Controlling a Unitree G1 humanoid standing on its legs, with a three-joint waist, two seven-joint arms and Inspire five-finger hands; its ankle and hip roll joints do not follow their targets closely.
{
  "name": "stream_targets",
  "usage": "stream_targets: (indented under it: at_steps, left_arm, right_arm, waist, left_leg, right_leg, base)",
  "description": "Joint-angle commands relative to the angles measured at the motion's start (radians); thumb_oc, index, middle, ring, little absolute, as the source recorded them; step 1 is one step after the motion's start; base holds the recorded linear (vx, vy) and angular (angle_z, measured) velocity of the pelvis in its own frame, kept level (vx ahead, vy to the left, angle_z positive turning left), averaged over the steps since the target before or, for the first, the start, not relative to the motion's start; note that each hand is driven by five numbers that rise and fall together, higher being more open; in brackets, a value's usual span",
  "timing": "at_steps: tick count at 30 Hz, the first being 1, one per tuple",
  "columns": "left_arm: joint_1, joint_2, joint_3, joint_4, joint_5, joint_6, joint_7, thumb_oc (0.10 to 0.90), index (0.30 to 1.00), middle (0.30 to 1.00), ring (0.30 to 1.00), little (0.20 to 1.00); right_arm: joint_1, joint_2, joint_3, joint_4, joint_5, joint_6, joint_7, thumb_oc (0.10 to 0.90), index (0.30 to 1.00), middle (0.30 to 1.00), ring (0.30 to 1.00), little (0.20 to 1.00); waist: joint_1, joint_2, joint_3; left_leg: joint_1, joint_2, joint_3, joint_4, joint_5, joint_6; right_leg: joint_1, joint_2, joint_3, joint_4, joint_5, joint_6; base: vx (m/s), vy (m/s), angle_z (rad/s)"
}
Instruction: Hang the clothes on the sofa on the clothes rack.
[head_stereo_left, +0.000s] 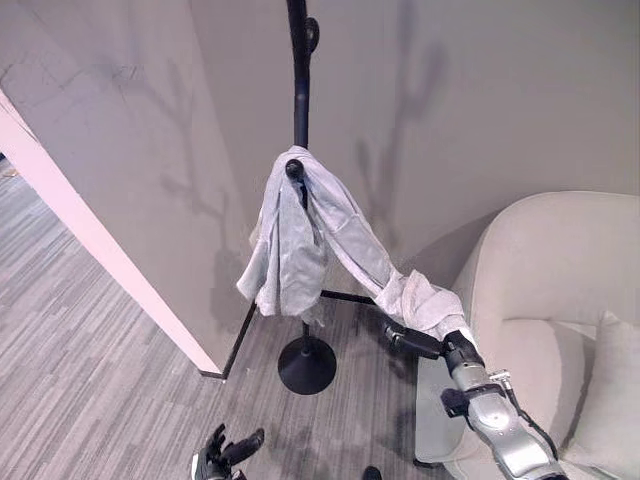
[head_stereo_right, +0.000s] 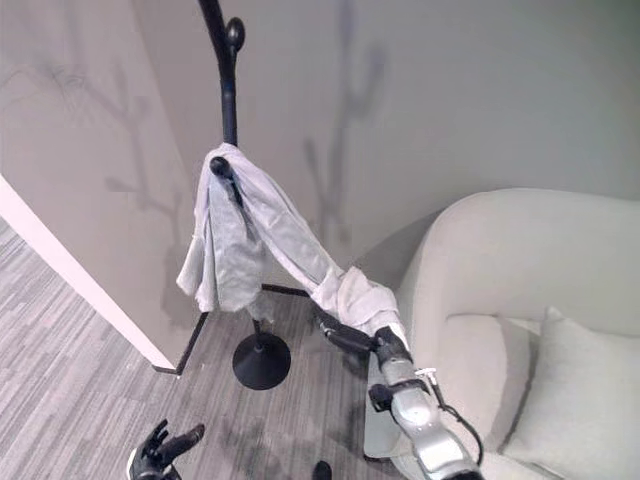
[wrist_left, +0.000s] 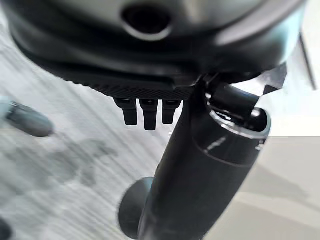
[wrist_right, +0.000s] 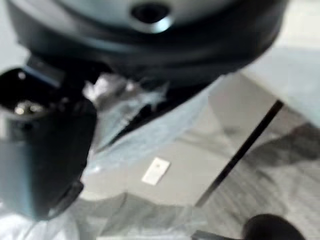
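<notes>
On rack hook (head_stereo_left: 294, 170), garment (head_stereo_left: 300, 240) slanting toward right hand (head_stereo_left: 415, 340).

Black rack (head_stereo_left: 300, 100), pale grey garment (head_stereo_left: 300, 245).
Cream sofa (head_stereo_left: 560, 270); grey striped carpet (head_stereo_left: 90, 380); beige wall (head_stereo_left: 480, 90) with a pinkish edge.

— What sits closest to the left hand (wrist_left: 150, 65)?

— Its own dark bulk, with a short row of fingertips (wrist_left: 149, 113) pointing out and bent round nothing. The thumb (wrist_left: 200, 180) juts out beside them as a thick dark cylinder.

— And past the fingers?

— Grey striped floor (wrist_left: 60, 165). A dark round shape (wrist_left: 131, 206) lies on it just beyond the thumb; it is the base of the rack. On the thumb's far side stands a pale surface (wrist_left: 285, 185).
</notes>
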Motion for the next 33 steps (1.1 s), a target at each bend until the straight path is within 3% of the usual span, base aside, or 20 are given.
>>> stream_targets:
  at_steps: [1,5,8,10,11,12,14,22,26,33]
  left_arm:
    - [-0.082,0.036,0.041,0.035,-0.049,-0.047,-0.041,0.800,0.900,0.900,0.900,0.900]
    - [-0.089,0.037,0.060,0.065,-0.052,-0.045,-0.054,0.800,0.900,0.900,0.900,0.900]
    - [-0.103,0.040,0.088,0.142,-0.053,-0.028,-0.067,0.800,0.900,0.900,0.900,0.900]
    - [-0.107,0.042,0.099,0.195,-0.056,-0.025,-0.061,0.800,0.900,0.900,0.900,0.900]
    - [-0.108,0.043,0.099,0.195,-0.056,-0.025,-0.062,0.800,0.900,0.900,0.900,0.900]
    - [-0.103,0.039,0.116,0.237,-0.064,-0.018,-0.083,0.800,0.900,0.900,0.900,0.900]
    - [-0.091,0.040,0.123,0.264,-0.050,-0.016,-0.106,0.800,0.900,0.900,0.900,0.900]
    - [-0.096,0.040,0.119,0.305,-0.028,-0.032,-0.132,0.800,0.900,0.900,0.900,0.900]
    - [-0.101,0.037,0.100,0.295,-0.031,-0.034,-0.133,0.800,0.900,0.900,0.900,0.900]
    - [-0.091,0.041,0.097,0.324,-0.015,-0.028,-0.141,0.800,0.900,0.900,0.900,0.900]
  right_arm:
    - [-0.024,-0.043,-0.063,-0.093,0.013,-0.078,0.021,0.800,0.900,0.900,0.900,0.900]
    - [0.015,-0.038,-0.081,-0.073,0.036,-0.068,0.027,0.800,0.900,0.900,0.900,0.900]
    - [0.071,0.073,-0.109,0.001,0.096,-0.046,-0.017,0.800,0.900,0.900,0.900,0.900]
    - [0.110,0.147,-0.131,0.005,0.339,-0.080,0.044,0.800,0.900,0.900,0.900,0.900]
    - [0.110,0.147,-0.131,0.005,0.339,-0.080,0.044,0.800,0.900,0.900,0.900,0.900]
    - [0.140,0.193,-0.154,0.001,0.540,-0.120,0.147,0.800,0.900,0.900,0.900,0.900]
    - [0.160,0.213,-0.162,-0.014,0.676,-0.130,0.239,0.800,0.900,0.900,0.900,0.900]
    - [0.104,0.180,-0.227,-0.129,0.764,-0.173,0.270,0.800,0.900,0.900,0.900,0.900]
    - [0.090,0.223,-0.233,-0.138,0.966,-0.162,0.336,0.800,0.900,0.900,0.900,0.900]
    - [0.115,0.240,-0.201,-0.114,1.063,-0.124,0.377,0.800,0.900,0.900,0.900,0.900]
  waist:
    - [-0.018,-0.063,-0.053]
    - [-0.026,-0.066,-0.052]
    - [-0.036,-0.064,-0.052]
    - [-0.041,-0.063,-0.047]
    - [-0.041,-0.063,-0.050]
    - [-0.050,-0.062,-0.051]
    - [-0.054,-0.061,-0.054]
    - [-0.061,-0.054,-0.067]
    - [-0.061,-0.055,-0.072]
    - [-0.061,-0.057,-0.076]
  left_leg:
    - [-0.068,-0.002,0.011,-0.006,-0.002,-0.010]
    - [-0.065,-0.001,0.017,-0.006,-0.004,-0.011]
    - [-0.061,-0.001,0.023,-0.006,-0.006,-0.009]
    - [-0.054,-0.001,0.024,-0.006,-0.008,-0.010]
    - [-0.059,-0.002,0.023,-0.006,-0.005,-0.009]
    - [-0.058,-0.001,0.025,-0.006,-0.005,-0.010]
    - [-0.055,0.000,0.027,-0.006,-0.008,-0.012]
    - [-0.043,0.001,0.039,-0.006,-0.016,-0.011]
    - [-0.041,0.002,0.040,-0.006,-0.018,-0.012]
    - [-0.037,0.005,0.041,-0.006,-0.020,-0.018]
  right_leg:
    - [0.078,-0.069,0.045,0.014,-0.112,0.084]
    - [0.076,-0.068,0.050,0.014,-0.110,0.085]
    - [0.076,-0.066,0.055,0.014,-0.110,0.083]
    - [0.082,-0.065,0.057,0.014,-0.112,0.082]
    - [0.077,-0.066,0.056,0.014,-0.110,0.082]
    - [0.078,-0.065,0.057,0.014,-0.111,0.081]
    - [0.080,-0.065,0.059,0.015,-0.112,0.081]
    - [0.077,-0.063,0.068,0.016,-0.111,0.085]
    - [0.079,-0.061,0.068,0.016,-0.113,0.084]
    - [0.082,-0.061,0.065,0.017,-0.116,0.083]
  base:
    - [-0.02,-0.007,-0.07]
    - [-0.01,-0.001,-0.15]
    - [0.00,0.001,-0.02]
    - [0.00,-0.001,-0.04]
    - [0.00,0.000,0.00]
    - [0.00,0.000,0.00]
    - [0.00,0.000,0.00]
    - [0.01,0.010,-0.05]
    - [0.01,0.006,-0.05]
    - [0.00,0.000,0.00]
